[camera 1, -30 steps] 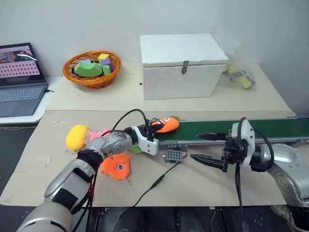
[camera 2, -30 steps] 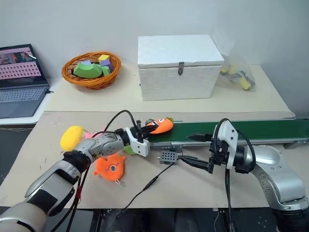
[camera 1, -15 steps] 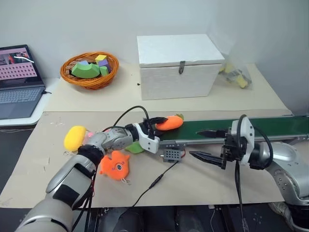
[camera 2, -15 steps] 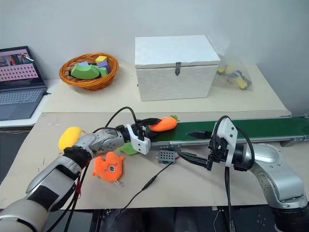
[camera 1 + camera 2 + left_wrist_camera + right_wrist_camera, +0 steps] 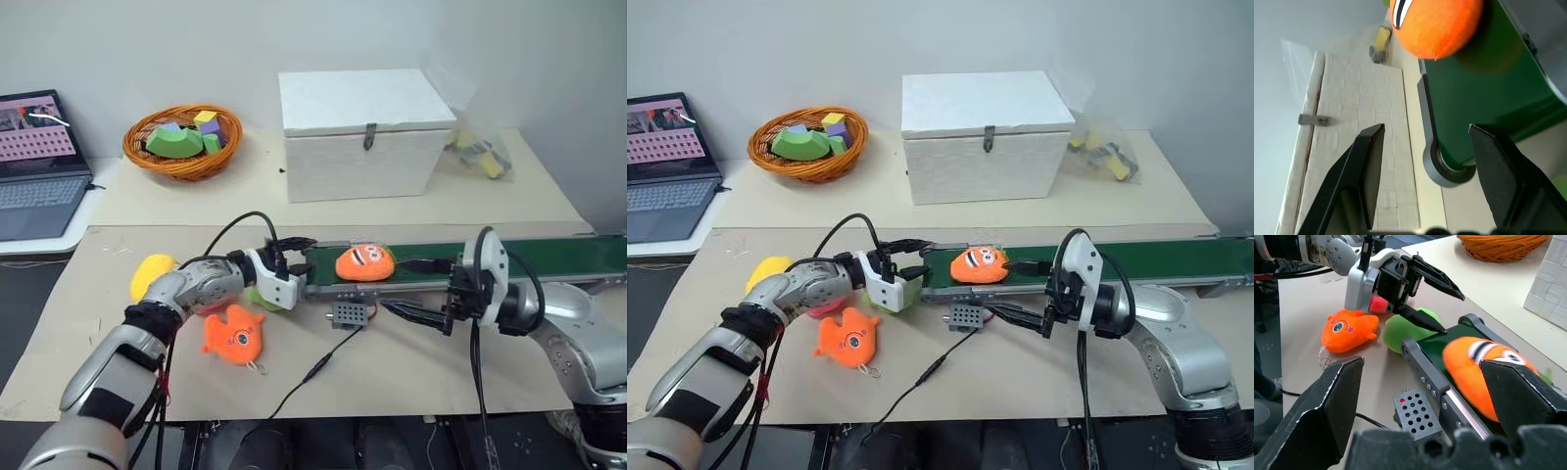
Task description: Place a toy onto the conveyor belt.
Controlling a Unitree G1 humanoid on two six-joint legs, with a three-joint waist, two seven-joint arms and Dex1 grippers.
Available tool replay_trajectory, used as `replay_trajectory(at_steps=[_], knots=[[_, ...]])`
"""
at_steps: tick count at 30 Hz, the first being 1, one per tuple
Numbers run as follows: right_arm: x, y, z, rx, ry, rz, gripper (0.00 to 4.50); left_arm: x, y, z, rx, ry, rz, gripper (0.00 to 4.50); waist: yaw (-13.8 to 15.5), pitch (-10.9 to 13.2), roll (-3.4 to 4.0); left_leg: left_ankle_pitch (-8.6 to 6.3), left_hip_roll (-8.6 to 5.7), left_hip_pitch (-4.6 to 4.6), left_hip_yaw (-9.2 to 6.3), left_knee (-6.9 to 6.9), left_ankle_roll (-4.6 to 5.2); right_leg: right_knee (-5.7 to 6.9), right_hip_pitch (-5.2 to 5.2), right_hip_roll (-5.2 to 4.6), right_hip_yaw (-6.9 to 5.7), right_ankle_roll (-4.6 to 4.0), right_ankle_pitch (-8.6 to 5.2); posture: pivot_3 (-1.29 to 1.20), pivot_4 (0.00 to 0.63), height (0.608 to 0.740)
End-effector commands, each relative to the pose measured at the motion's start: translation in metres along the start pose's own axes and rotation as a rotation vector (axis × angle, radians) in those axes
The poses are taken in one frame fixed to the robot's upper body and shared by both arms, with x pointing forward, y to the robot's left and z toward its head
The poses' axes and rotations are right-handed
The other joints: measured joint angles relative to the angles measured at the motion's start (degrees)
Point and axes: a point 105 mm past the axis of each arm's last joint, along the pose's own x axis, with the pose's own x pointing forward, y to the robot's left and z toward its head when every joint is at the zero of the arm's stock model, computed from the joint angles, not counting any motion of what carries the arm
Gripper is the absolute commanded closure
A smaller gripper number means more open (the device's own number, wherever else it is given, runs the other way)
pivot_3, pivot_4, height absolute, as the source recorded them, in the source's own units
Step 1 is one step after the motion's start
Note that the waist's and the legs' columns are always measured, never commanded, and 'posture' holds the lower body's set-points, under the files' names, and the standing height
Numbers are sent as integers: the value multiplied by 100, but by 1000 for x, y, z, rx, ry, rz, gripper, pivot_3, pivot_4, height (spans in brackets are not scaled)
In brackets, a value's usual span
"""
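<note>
On the worktop [image 5: 411, 377], the orange fish plush [image 5: 234, 334] lies nearest; beyond it, both pincers are empty, the left pincer [image 5: 292, 256] part open just off the belt's end, the right pincer [image 5: 416, 289] wide open alongside. The toy [image 5: 364, 262] rests on the conveyor belt [image 5: 529, 257], looking soft and light, best pinched across its middle.
</note>
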Motion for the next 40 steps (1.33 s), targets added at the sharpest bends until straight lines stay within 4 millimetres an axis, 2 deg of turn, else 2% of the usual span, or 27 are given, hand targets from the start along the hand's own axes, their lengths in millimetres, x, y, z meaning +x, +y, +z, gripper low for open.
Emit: replay_trajectory(at_steps=[1, 4, 7, 8, 10, 12, 16, 25, 40], knots=[[-1, -1, 8, -49, -23, -3, 0, -12, 25, -9, -257, 33, 91, 1544, -3, 0, 1, 0, 0, -2, 0, 0, 0, 2, -2, 0, 0, 0, 0, 0, 150, 740], [-2, -1, 8, -49, -21, -6, 0, -25, 30, -4, -672, -19, 29, 1544, -38, 0, 1, 0, 1, -20, -5, 16, 1, 44, -16, -1, -2, 0, 0, 0, 150, 740], [-3, -1, 7, -49, -20, -8, 0, -54, 46, 31, -1182, -229, -141, 1544, -108, 0, 2, -4, 1, -26, -8, 26, 7, 61, -21, -2, -2, 2, -2, 0, 150, 740], [-2, 0, 7, -48, -20, -9, 0, -65, 55, 44, -1273, -311, -183, 1544, -131, 1, 3, -5, 1, -25, -10, 29, 10, 67, -21, -1, -2, 3, -4, 0, 150, 740], [-2, 0, 6, -47, -21, -10, 0, -79, 68, 54, -1361, -377, -194, 1544, -157, 2, 4, -7, 1, -22, -11, 29, 12, 73, -24, -1, -1, 5, -6, 0, 150, 740], [-2, 1, 7, -44, -23, -8, 0, -87, 69, 59, -1400, -381, -212, 1544, -145, 2, 6, -7, 2, -2, -10, 26, 11, 72, -10, -1, 0, 5, -7, 0, 150, 740], [-2, -1, 6, -43, -19, -7, 0, -89, 62, 58, -1416, -328, -215, 1544, -127, 2, 5, -7, 1, 45, 2, 15, 10, 67, 26, 0, 6, -1, -11, 0, 150, 740], [0, -3, 7, -46, -14, 4, 0, -87, 57, 57, -1354, -266, -209, 1544, -113, 2, 5, -5, 1, 45, 5, 11, 6, 64, 20, 0, 10, -5, -12, 0, 150, 740], [5, -2, 8, -41, -18, 31, 0, -88, 49, 66, -1358, -262, -235, 1544, -112, 2, 5, -5, 2, 43, 8, 9, 6, 46, 17, 0, 14, -7, -14, 0, 150, 740]])
